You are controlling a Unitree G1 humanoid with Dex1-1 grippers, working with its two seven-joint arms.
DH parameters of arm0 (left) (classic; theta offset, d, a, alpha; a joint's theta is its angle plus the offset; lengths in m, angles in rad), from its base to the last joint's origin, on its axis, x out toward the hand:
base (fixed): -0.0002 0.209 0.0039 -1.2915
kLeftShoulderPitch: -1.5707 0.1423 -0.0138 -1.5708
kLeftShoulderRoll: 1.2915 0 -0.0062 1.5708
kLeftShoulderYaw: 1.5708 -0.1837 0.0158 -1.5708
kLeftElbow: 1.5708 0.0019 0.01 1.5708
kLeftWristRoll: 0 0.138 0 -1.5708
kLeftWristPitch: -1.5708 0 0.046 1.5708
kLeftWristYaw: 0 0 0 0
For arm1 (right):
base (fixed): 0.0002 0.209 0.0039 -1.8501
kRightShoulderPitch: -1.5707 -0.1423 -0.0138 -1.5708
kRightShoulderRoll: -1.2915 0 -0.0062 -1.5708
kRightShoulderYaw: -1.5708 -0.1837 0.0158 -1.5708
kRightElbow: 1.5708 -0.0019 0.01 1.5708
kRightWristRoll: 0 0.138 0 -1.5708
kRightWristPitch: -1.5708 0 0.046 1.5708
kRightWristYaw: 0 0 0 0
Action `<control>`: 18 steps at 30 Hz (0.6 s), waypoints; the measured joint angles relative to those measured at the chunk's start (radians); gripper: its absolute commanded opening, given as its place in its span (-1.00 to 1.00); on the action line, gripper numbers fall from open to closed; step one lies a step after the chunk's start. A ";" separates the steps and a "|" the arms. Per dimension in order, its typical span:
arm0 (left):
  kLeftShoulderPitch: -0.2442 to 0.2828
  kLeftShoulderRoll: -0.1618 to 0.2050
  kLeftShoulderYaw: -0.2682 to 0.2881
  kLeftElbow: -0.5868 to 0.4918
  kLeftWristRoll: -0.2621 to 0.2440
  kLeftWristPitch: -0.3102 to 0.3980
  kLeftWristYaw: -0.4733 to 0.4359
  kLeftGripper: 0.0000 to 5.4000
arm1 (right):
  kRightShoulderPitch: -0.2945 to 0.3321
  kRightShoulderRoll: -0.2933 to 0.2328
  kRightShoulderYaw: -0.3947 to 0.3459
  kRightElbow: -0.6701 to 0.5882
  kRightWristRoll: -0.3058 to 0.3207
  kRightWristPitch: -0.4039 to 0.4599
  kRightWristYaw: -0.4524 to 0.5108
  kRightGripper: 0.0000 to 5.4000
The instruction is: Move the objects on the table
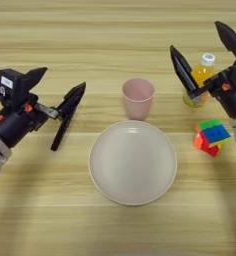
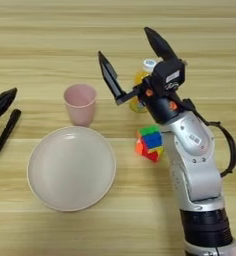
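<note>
A pale-pink cup (image 1: pixel 138 97) stands upright at the table's middle. Just in front of it lies a wide cream plate (image 1: pixel 132 162), with nothing on it. A slim black marker pen (image 2: pixel 5 132) lies slanted on the wood to the plate's left. My left gripper (image 1: pixel 55 90) hovers open at the left, and its near finger (image 1: pixel 72 100) sits right above the marker's upper end, holding nothing. My right gripper (image 2: pixel 124 42) stands open at the right, raised, with its fingers spread wide on either side of an orange bottle behind it.
A small orange juice bottle (image 1: pixel 200 80) with a white cap stands right of the cup. A multicoloured cube (image 1: pixel 212 136) lies in front of the bottle, right of the plate. My right forearm (image 2: pixel 195 165) runs down the right side.
</note>
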 measured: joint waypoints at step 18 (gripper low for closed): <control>0.041 -0.037 -0.065 0.085 0.083 -0.087 0.009 0.99 | -0.001 0.000 -0.012 0.043 0.012 -0.041 0.020 1.00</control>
